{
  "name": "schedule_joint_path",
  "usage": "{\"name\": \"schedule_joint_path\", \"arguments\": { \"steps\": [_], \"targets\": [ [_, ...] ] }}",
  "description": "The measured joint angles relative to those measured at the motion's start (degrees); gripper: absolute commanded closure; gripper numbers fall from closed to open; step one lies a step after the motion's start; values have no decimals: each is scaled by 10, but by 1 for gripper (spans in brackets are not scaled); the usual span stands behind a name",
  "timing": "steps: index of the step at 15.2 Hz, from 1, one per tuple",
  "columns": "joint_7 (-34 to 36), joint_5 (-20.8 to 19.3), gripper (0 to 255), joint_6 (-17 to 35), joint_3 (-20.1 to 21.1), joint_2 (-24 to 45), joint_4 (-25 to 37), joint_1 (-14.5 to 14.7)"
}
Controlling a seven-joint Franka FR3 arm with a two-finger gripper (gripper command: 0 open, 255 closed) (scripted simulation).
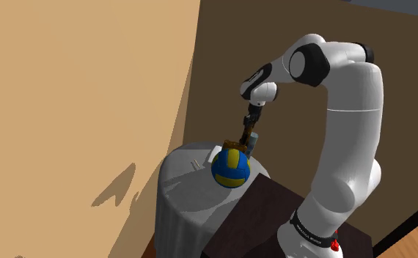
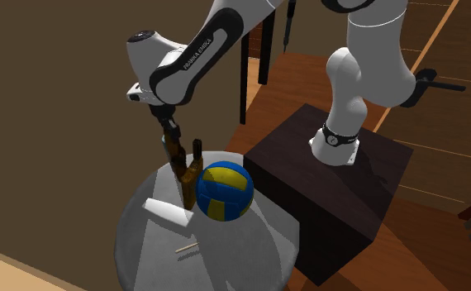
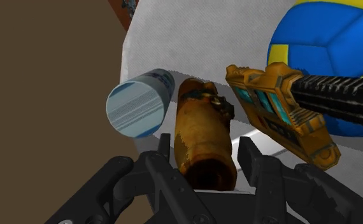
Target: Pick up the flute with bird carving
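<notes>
Shoulder view: the ball covers the lower ends of the items behind it. Second exterior view: the arm is cut off by the top edge; the thin pale item on the table is too small to identify. Wrist view: the ball and the orange object are cut off by the picture's edge; the carving on the flute cannot be made out

Round table: one. Blue-and-yellow ball: one, frame centre. Brown flute: one. Orange-and-black gadget: one. Pale cylinder: one. Thin pale stick: one, lower left. Dark stand: one.
</notes>
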Motion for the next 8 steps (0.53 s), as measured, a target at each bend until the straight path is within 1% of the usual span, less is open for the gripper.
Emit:
{"name": "schedule_joint_path", "arguments": {
  "steps": [8],
  "targets": [
    [13, -23, 255, -46, -13, -35, 14, 10]
  ]
}}
